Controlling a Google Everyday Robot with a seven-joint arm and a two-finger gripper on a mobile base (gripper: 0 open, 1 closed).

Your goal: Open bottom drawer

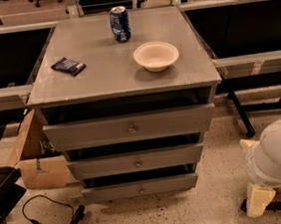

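Three drawers, bottom drawer (140, 188) lowest; above it one can (119, 23), one bowl (156, 56), one packet (68, 66); one arm (280, 157) low to its right, hand (260, 199) open.

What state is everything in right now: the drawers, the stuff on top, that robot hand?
bottom drawer: closed, knob untouched.
middle drawer: closed.
top drawer: closed.
can: upright.
bowl: upright, empty.
packet: lying flat.
gripper: low at right, clear of the drawers.
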